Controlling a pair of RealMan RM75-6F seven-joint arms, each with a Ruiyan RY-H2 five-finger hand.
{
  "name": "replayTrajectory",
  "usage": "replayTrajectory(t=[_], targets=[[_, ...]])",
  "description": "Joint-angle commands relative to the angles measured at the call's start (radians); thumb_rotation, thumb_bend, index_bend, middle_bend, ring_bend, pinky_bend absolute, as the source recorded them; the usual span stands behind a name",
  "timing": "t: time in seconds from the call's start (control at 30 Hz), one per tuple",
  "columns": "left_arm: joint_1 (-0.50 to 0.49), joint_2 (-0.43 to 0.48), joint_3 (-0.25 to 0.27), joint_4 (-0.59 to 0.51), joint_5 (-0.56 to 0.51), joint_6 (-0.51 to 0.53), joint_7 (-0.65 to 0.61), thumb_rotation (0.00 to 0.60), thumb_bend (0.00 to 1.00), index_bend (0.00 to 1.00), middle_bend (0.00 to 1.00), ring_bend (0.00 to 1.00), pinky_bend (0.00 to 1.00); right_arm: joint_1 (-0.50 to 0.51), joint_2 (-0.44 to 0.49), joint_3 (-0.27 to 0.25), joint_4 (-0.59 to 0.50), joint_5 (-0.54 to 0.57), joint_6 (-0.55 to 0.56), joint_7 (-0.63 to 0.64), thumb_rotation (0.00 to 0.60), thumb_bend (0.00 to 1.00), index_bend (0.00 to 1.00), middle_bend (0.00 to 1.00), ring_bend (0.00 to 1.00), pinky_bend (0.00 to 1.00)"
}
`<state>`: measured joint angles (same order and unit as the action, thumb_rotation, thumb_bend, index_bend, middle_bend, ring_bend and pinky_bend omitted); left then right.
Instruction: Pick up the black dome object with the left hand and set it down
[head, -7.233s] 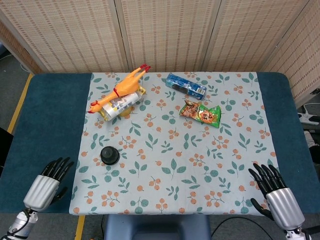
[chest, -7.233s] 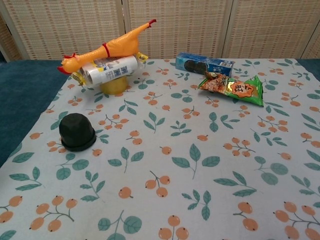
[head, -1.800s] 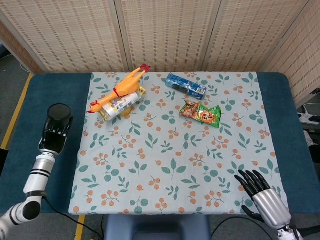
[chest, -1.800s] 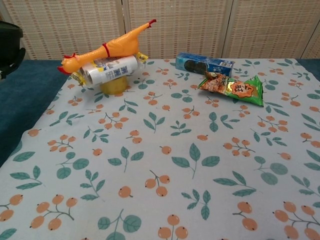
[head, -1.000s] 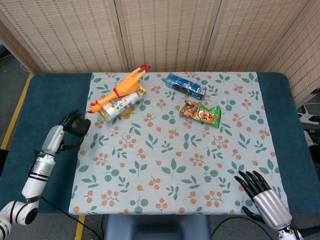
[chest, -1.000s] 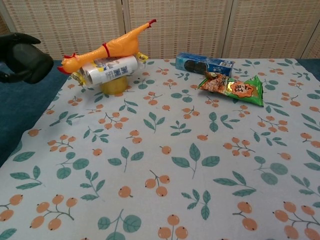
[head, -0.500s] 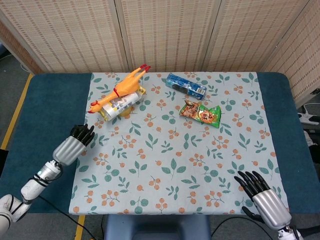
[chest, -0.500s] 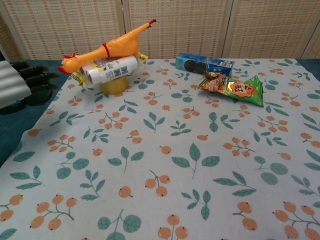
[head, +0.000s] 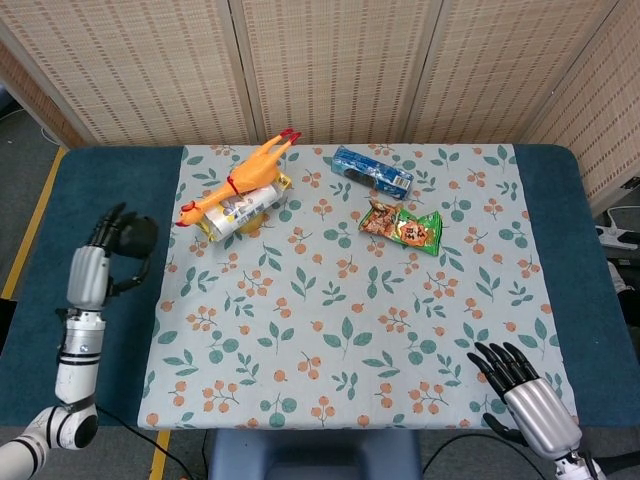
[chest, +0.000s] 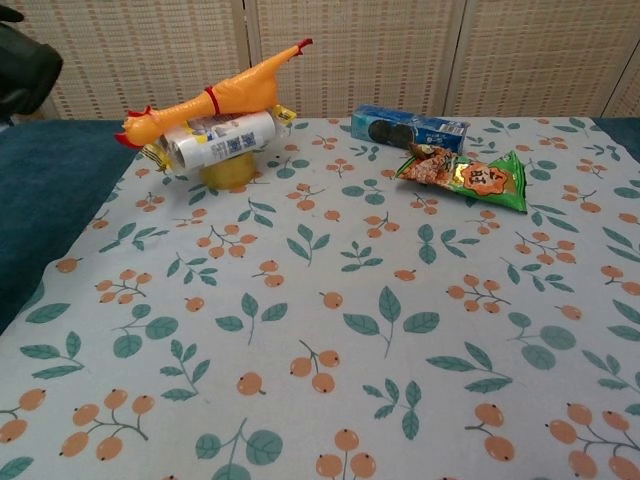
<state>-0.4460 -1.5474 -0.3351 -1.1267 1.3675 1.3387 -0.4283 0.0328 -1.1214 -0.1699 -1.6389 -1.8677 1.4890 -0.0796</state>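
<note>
The black dome object (head: 137, 238) is off the table, over the bare blue strip left of the floral cloth. My left hand (head: 90, 272) holds it from the left side, its dark fingers curled around it. In the chest view the dome (chest: 28, 58) shows only as a dark shape in the top left corner, cut by the frame edge. My right hand (head: 528, 400) hovers at the near right corner of the table with its fingers spread and nothing in them; the chest view does not show it.
An orange rubber chicken (head: 240, 178) lies across a white bottle (head: 238, 210) at the back left of the floral cloth (head: 340, 330). A blue cookie pack (head: 372, 171) and a green snack bag (head: 402, 225) lie at the back centre.
My left hand has swung away from the cloth's left edge, further left and upward, with the dome in it. My right hand has sunk a little.
</note>
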Motion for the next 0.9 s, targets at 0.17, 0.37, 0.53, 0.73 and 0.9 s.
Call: replayTrajectory(t=[0.17, 0.37, 0.53, 0.73, 0.9], targets=[[0.073, 0.147, -0.077, -0.307, -0.164, -0.288, -0.115, 0.6, 0.85, 0.63, 0.71, 0.69, 0.95, 0.002, -0.01, 0.0, -0.004, 0.007, -0.015, -0.02, 0.6, 0.16, 0.0, 0.0, 0.0, 0.0], [0.052, 0.141, 0.167, -0.285, 0.236, -0.151, -0.041, 0.6, 0.84, 0.63, 0.71, 0.69, 0.94, 0.004, -0.011, -0.001, -0.005, 0.009, -0.02, -0.022, 0.6, 0.16, 0.0, 0.0, 0.0, 0.0], [0.055, 0.136, 0.194, -0.342, 0.333, -0.025, -0.11, 0.6, 0.84, 0.63, 0.71, 0.69, 0.94, 0.003, -0.005, 0.0, -0.003, 0.01, -0.011, -0.011, 0.6, 0.16, 0.0, 0.0, 0.0, 0.0], [0.012, -0.013, 0.242, 0.076, 0.651, 0.275, 0.159, 0.6, 0.83, 0.63, 0.71, 0.69, 0.93, 0.004, -0.004, 0.0, 0.0, 0.009, -0.01, -0.006, 0.6, 0.16, 0.0, 0.0, 0.0, 0.0], [-0.014, -0.068, 0.402, 0.227, 0.773, 0.261, 0.146, 0.6, 0.82, 0.62, 0.7, 0.67, 0.92, 0.006, -0.011, -0.003, -0.002, 0.009, -0.023, -0.021, 0.6, 0.16, 0.0, 0.0, 0.0, 0.0]])
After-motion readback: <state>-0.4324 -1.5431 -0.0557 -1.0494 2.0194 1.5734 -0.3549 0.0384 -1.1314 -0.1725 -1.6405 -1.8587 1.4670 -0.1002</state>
